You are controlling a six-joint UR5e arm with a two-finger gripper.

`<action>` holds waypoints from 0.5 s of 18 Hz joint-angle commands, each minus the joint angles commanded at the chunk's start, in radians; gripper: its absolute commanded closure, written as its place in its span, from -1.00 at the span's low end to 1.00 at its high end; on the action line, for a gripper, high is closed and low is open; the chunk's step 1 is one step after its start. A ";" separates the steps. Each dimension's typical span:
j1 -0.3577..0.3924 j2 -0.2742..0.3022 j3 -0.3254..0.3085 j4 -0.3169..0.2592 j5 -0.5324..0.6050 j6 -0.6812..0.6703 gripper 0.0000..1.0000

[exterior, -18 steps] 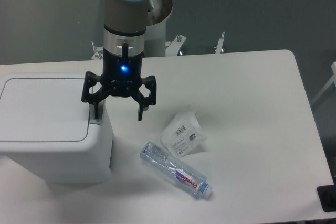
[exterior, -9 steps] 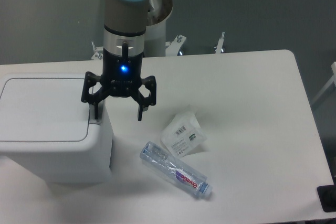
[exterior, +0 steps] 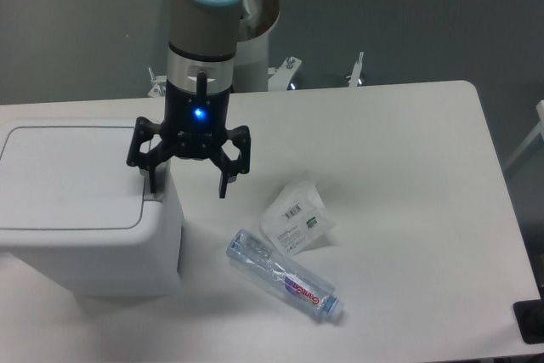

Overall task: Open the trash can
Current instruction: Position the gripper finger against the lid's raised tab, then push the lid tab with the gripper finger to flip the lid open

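The trash can (exterior: pixel 81 210) is a large white boxy bin at the left of the table, its flat lid lying shut. My gripper (exterior: pixel 187 188) hangs over the bin's right edge with its jaws spread wide and nothing between them. The left finger (exterior: pixel 152 178) comes down onto the top right rim of the bin, just right of the lid. The right finger (exterior: pixel 224 178) hangs in the air beside the bin, over the table. A blue light glows on the gripper body.
A clear plastic bottle (exterior: pixel 285 276) with a blue label lies on its side right of the bin. A crumpled clear wrapper (exterior: pixel 296 217) with a barcode sits just behind it. The white table (exterior: pixel 408 210) reaches right, a dark object (exterior: pixel 531 320) at its corner.
The gripper has barely moved at the bin's right edge. The lid, the bottle and the wrapper have not moved.
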 joint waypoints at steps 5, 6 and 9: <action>0.014 0.002 0.000 0.000 -0.002 0.000 -1.00; 0.015 0.002 0.000 0.000 -0.003 -0.002 -1.00; 0.028 0.008 -0.003 -0.002 -0.023 -0.003 -1.00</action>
